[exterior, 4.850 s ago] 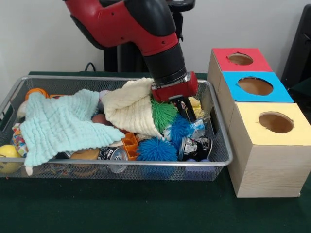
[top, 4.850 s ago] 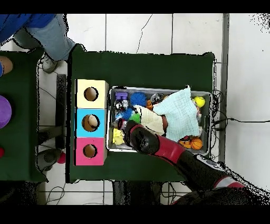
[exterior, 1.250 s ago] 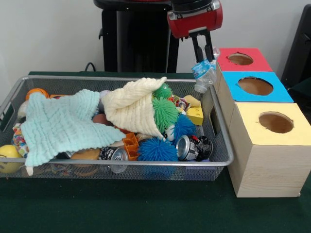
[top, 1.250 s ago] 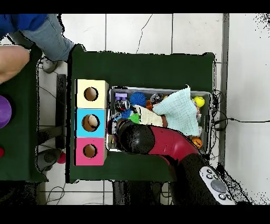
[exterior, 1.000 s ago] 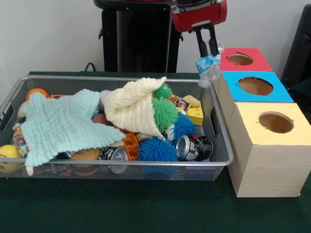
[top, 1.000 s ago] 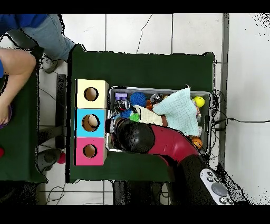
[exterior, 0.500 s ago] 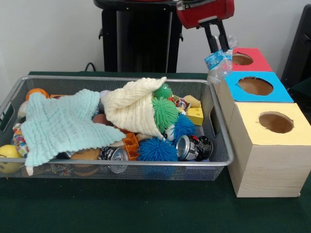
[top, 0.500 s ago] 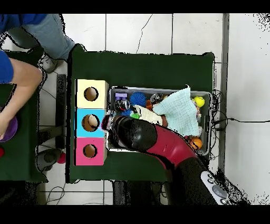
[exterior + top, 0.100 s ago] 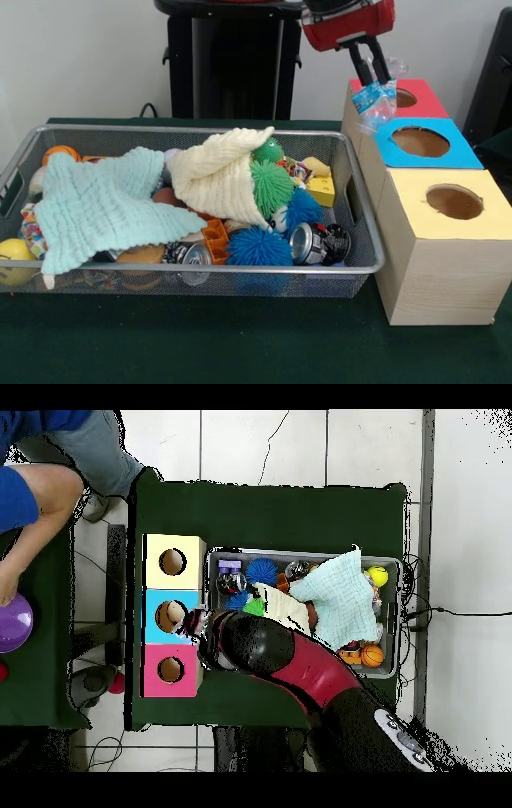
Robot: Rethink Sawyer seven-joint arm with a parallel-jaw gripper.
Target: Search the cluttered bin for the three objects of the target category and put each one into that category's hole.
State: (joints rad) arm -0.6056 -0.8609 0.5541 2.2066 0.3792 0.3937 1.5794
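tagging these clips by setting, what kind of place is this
Probably a robot lab set up for a sorting test: a wire bin of mixed clutter on a green-covered table, three wooden boxes with coloured, holed tops, and a gripper carrying a plastic bottle.

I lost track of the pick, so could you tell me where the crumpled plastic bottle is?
In the front view the plastic bottle hangs from the gripper at upper right, clear of the bin, over the red box and blue box.
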